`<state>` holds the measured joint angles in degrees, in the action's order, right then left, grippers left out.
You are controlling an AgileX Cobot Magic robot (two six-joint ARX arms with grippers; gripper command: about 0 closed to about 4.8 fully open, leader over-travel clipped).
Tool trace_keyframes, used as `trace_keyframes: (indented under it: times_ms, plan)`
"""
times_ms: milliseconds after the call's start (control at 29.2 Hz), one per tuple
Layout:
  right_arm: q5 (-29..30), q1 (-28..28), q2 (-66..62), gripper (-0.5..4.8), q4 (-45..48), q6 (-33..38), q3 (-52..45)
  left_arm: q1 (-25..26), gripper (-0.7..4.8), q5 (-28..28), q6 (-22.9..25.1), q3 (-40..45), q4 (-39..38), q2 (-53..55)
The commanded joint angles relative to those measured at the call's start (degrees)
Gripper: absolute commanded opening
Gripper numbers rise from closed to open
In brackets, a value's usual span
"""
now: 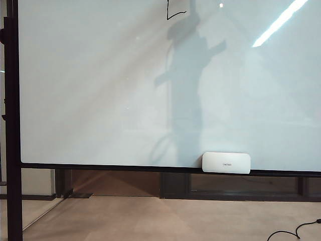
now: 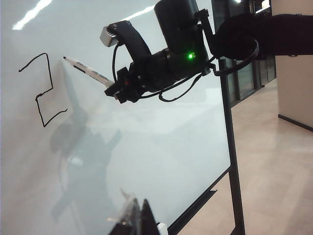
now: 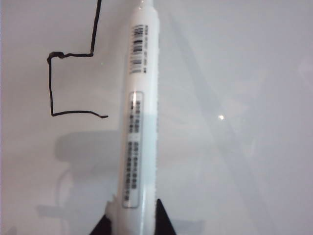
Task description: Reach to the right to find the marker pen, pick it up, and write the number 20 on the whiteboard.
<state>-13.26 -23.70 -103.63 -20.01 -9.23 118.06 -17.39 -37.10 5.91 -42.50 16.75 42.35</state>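
Note:
The whiteboard (image 1: 100, 90) fills the exterior view, with only the lower end of a black stroke (image 1: 175, 11) showing at its top edge and neither gripper in sight. A boxy black digit 2 (image 2: 41, 88) (image 3: 53, 88) is drawn on it. My right gripper (image 3: 134, 220) (image 2: 117, 89) is shut on the white marker pen (image 3: 142, 98) (image 2: 90, 73). The pen's dark tip is just right of the 2, close to the board; contact cannot be told. My left gripper (image 2: 139, 218) hangs back near the board's lower edge, its fingers together with nothing between them.
A small white eraser (image 1: 226, 162) sits on the board's bottom ledge. The black frame post (image 1: 12, 125) stands at the left and another post (image 2: 232, 147) at the board's right side. A black cable (image 1: 296, 232) lies on the floor.

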Motion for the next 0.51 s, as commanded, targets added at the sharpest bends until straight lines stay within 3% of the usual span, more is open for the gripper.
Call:
trace_keyframes:
  times_ms: [34,513]
  plan:
    - [-0.1,0.2,0.3,-0.02,2.3,0.2,0.3,0.0,-0.05,-0.2,0.0,-0.3,0.5,-0.1]
    - [-0.7,0.7,-0.8,-0.02,3.9,0.2,0.3,0.0,-0.05,0.0,0.1,-0.3,0.5,-0.1]
